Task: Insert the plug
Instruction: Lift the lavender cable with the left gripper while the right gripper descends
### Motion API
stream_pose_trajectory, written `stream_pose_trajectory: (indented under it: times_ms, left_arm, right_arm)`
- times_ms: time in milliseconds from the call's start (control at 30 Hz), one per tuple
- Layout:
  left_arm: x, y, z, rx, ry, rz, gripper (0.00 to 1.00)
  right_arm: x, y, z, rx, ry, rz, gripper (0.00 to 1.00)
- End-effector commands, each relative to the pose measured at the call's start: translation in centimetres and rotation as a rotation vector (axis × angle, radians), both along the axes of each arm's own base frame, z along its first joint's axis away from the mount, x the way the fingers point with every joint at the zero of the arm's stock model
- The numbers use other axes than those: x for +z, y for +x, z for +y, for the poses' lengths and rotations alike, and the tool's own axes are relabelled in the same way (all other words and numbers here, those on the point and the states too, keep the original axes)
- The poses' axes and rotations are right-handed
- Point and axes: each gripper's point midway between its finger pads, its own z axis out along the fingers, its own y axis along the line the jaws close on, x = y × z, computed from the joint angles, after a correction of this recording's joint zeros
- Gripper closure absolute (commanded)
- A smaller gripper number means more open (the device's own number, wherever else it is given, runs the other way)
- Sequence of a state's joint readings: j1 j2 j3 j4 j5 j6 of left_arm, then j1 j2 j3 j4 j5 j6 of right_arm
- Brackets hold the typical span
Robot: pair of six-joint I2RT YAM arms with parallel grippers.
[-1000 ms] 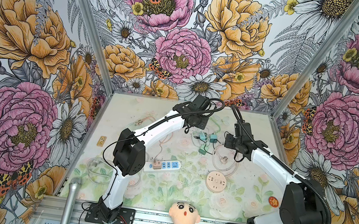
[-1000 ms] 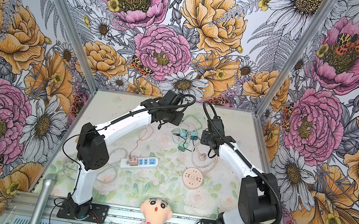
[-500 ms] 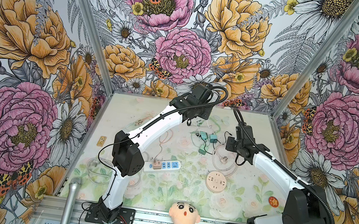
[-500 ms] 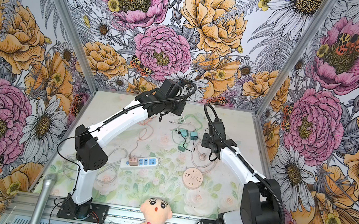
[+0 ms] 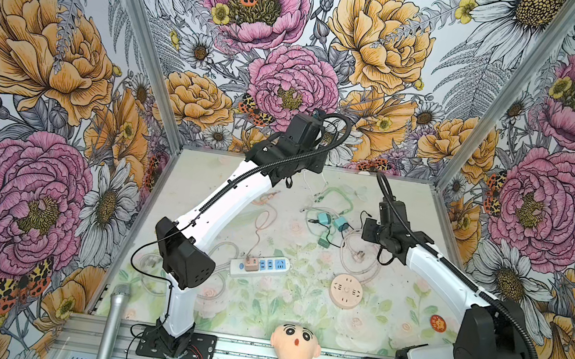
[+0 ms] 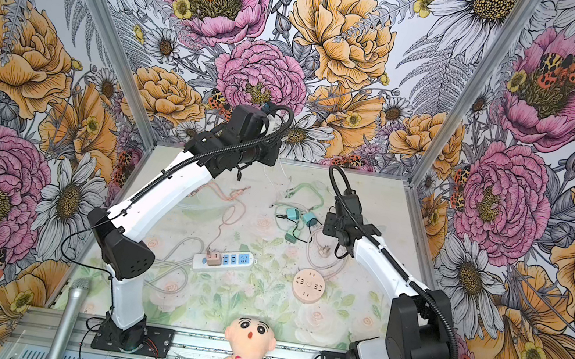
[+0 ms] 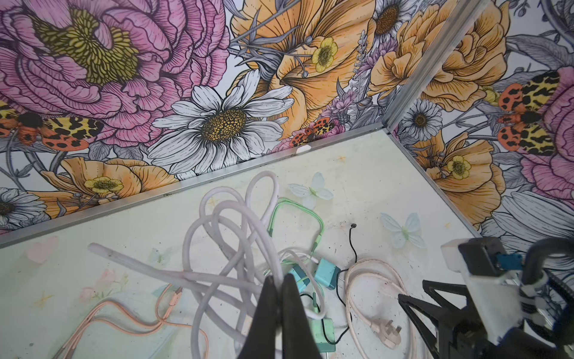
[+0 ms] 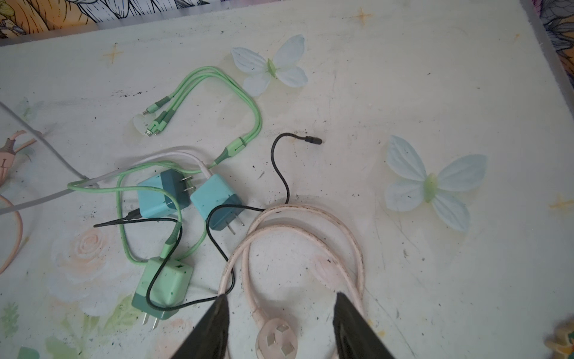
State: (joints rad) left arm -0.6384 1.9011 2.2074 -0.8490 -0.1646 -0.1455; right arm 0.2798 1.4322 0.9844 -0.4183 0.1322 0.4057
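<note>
Approach: right claw [image 8: 281,296] hangs open over pink plug [image 8: 276,340], probably lowering next to grip; left claw [image 7: 279,277] pinches white cable [image 7: 139,262].

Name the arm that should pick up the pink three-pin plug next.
Right. The right gripper hovers with jaws open just above the pink three-pin plug; the left gripper is raised, jaws shut on a white cable.

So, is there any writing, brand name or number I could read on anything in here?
No readable text anywhere.
On the red round sticker: yellowish marks, too small to read.
On the white power strip: no legible label.
On the round pink socket: only slot openings, no words.
</note>
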Motion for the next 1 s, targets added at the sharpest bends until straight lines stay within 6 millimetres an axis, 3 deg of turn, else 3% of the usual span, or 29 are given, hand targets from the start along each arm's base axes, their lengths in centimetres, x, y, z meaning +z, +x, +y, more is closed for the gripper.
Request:
stream_pose_trajectory:
  times_ms: [0,167,433,533,600,733,967]
  left_arm:
    - [1.6,0.0,0.7,-0.008,-0.018,-0.034,1.00]
    - [2.0,0.4,0.6,-0.019,-0.036,-0.035,1.00]
    - [7.0,-1.1,1.6,-0.058,-0.125,-0.107,1.00]
    - [7.5,-1.6,2.0,-0.076,-0.148,-0.102,1.00]
    - [8.9,-2.6,2.9,-0.079,-0.169,-0.120,1.00]
    - [8.4,-2.5,3.6,-0.061,-0.170,-0.104,1.00]
    - [9.5,-2.3,4.1,-0.107,-0.245,-0.088,1.00]
  right_arm:
    - [1.0,0.1,0.2,-0.007,0.044,-0.038,0.45]
    - [1.7,0.5,1.2,0.026,0.088,-0.063,0.46]
    - [0.8,1.5,3.3,0.070,0.120,-0.051,0.49]
    - [0.6,2.1,4.4,0.099,0.117,-0.055,0.51]
    - [0.5,2.7,5.5,0.128,0.114,-0.060,0.52]
    - [0.1,4.0,8.1,0.211,0.107,-0.091,0.52]
    - [-1.0,6.9,11.8,0.337,0.096,-0.161,0.52]
